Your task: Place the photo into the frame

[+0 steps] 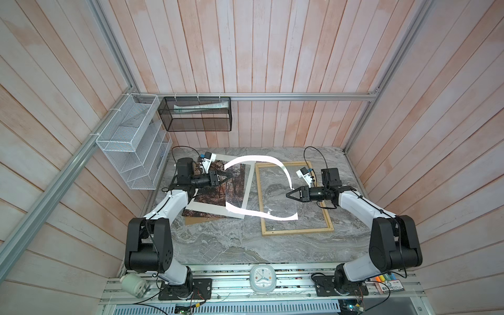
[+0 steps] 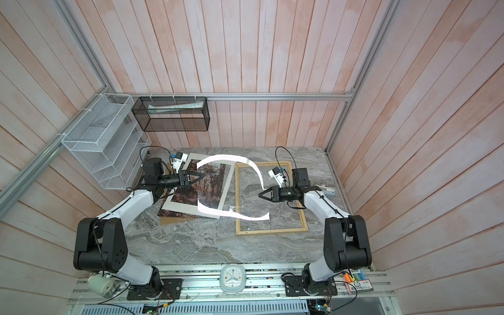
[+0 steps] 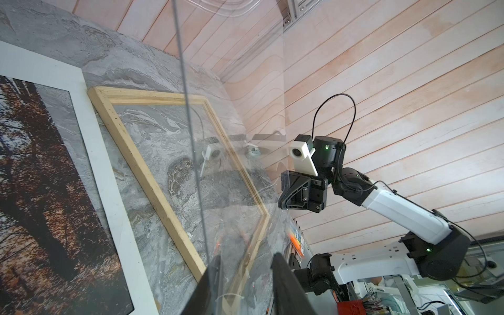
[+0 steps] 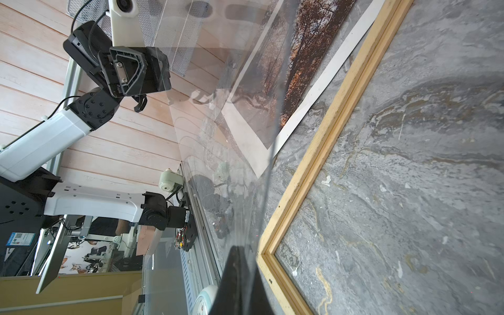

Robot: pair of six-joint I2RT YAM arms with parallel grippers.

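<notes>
Orange-brown forest photo (image 1: 210,197) showing through white mat (image 1: 247,188), right claw (image 1: 287,195) pinching clear sheet (image 1: 270,188), left claw (image 1: 231,176) half-open

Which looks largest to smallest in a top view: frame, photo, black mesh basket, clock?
1. frame
2. photo and black mesh basket: too close to rank; the photo is partly hidden, and the basket hangs nearer the camera.
3. clock

Grey marbled tabletop (image 1: 218,245), pale wooden frame (image 1: 297,231) flat on it, brown backing board (image 1: 192,221) near it
</notes>
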